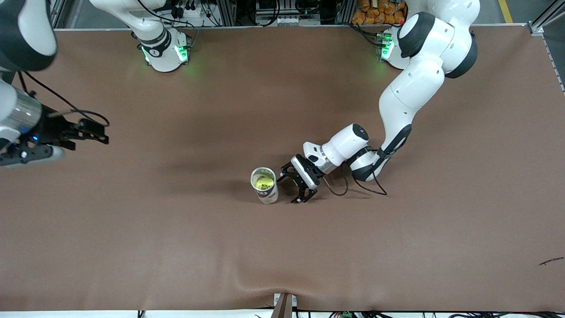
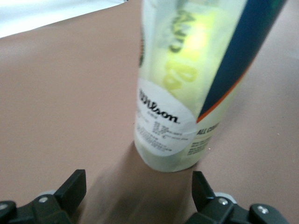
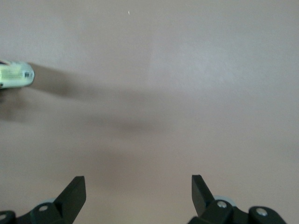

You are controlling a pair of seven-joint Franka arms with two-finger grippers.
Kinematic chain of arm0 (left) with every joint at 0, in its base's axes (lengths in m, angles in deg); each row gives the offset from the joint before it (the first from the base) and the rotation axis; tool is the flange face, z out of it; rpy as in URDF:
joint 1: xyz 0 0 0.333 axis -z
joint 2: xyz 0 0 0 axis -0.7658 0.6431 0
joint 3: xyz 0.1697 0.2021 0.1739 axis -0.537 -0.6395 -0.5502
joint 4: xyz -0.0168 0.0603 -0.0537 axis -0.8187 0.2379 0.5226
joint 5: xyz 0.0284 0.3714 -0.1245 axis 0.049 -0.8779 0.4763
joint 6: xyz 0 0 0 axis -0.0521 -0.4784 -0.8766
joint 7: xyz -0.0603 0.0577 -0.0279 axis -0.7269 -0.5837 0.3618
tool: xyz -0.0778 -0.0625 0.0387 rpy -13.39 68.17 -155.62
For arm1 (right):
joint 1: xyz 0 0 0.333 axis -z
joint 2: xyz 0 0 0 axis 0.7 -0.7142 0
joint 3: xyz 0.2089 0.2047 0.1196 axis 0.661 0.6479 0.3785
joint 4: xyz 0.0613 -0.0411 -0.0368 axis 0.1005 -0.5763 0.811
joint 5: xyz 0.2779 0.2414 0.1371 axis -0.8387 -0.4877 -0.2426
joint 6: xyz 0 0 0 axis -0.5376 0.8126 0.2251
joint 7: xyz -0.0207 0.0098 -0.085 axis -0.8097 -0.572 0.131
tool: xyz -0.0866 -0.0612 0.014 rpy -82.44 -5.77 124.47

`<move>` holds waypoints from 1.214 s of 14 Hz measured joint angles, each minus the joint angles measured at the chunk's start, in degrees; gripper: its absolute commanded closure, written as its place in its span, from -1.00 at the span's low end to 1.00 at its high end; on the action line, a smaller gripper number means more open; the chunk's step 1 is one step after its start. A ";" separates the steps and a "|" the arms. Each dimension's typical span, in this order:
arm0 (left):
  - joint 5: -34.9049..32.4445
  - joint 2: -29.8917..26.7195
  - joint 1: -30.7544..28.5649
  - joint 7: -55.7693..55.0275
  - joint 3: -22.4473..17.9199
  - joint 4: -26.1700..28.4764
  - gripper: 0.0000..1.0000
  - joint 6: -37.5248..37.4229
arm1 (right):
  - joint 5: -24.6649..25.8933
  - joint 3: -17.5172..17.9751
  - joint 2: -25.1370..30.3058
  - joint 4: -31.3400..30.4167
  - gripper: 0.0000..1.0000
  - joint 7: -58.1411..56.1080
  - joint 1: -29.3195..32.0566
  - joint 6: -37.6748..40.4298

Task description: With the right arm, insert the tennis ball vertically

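Observation:
A clear tennis ball can [image 1: 267, 193] stands upright mid-table with its top open. A yellow tennis ball [image 1: 263, 181] lies inside it. My left gripper [image 1: 289, 185] is low at the table beside the can, toward the left arm's end. It is open and empty, a little apart from the can. In the left wrist view the can [image 2: 168, 140] stands just past the open gripper [image 2: 138, 186], and the ball [image 2: 198, 42] glows through its wall. My right gripper [image 1: 103, 134] is open and empty over bare table at the right arm's end. The right wrist view shows the gripper [image 3: 138, 186] and the can [image 3: 16, 74] far off.
The brown table mat [image 1: 282, 247] has a raised fold at the edge nearest the camera [image 1: 282, 289]. A black cable [image 1: 353, 187] loops from the left wrist onto the table. A small dark scrap [image 1: 551, 261] lies near the left arm's end.

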 measured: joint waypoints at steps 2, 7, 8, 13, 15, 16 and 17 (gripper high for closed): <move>0.00 -1.39 -1.41 -1.02 -0.02 1.76 -1.00 -0.14 | 1.51 0.33 0.97 2.94 -1.00 1.52 -0.08 5.42; -0.01 -4.96 -3.94 -5.10 0.00 5.01 -1.00 -2.79 | 3.29 -0.02 2.24 4.04 -1.00 4.31 -0.07 6.48; -0.01 -5.92 -4.27 -6.05 0.00 5.26 -1.00 -4.31 | 3.73 -0.40 2.24 4.04 -1.00 4.36 -0.06 6.48; 0.08 -10.04 -6.04 -12.27 0.11 4.50 -1.00 -14.43 | 5.54 -2.93 2.30 4.04 -1.00 4.36 0.00 6.45; 0.56 -10.97 -6.41 -15.57 0.42 2.49 -1.00 -18.79 | 5.55 -3.37 2.43 4.04 -1.00 4.71 0.23 6.52; 1.96 -11.24 -6.45 -16.45 0.54 1.16 -1.00 -21.69 | 5.54 -3.46 2.54 4.04 -1.00 5.78 0.46 6.67; 4.17 -11.32 -6.46 -16.58 0.74 -0.31 -1.00 -24.78 | 5.53 -3.48 2.71 4.04 -1.00 7.08 0.70 6.96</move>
